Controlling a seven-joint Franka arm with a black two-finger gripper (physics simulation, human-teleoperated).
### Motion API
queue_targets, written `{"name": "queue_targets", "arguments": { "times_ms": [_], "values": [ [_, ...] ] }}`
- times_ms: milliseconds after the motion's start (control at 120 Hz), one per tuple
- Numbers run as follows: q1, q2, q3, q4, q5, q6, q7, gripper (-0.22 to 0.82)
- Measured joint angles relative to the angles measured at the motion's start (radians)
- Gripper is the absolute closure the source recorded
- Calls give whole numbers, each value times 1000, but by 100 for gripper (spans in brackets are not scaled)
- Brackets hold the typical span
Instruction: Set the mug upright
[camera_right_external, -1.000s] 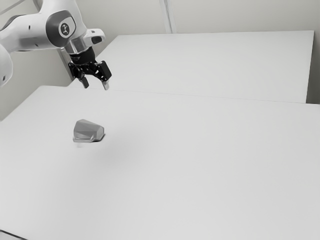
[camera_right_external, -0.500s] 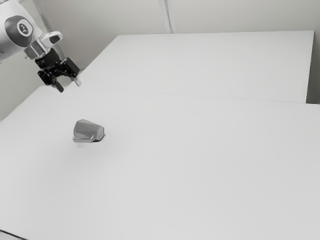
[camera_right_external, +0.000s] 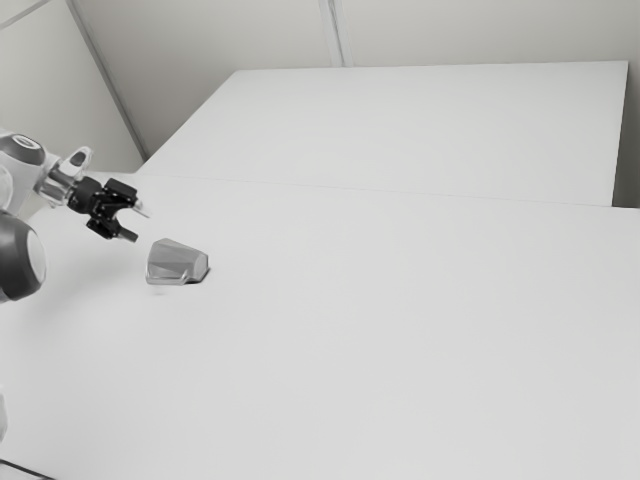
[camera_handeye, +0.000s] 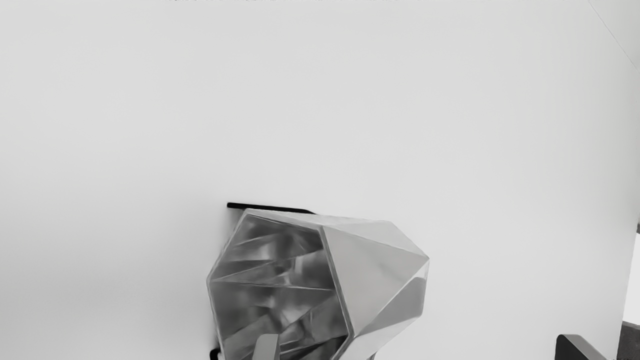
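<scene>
Evidently the gripper (camera_right_external: 138, 224), at the exterior view's left, is spread and empty; right of it and nearer, the mug (camera_right_external: 178, 263) lies on its side, so the step is likely the approach: next, straddle, grip, tip mouth-up

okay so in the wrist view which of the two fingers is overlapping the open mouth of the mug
The all-grey finger overlaps the mouth of the mug; the other finger, with a black side, shows against bare table.
</scene>
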Motion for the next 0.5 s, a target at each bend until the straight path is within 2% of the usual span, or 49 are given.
{"name": "queue_targets", "arguments": {
  "times_ms": [125, 400, 425, 500],
  "values": [
    [9, 58, -1, -39, -113, -20, 62, 0],
    [10, 58, -13, -148, -262, -93, 159, 0],
    [10, 58, -15, -151, -267, -98, 166, 3],
    [11, 56, -16, -153, -278, -109, 184, 24]
  ]
}}
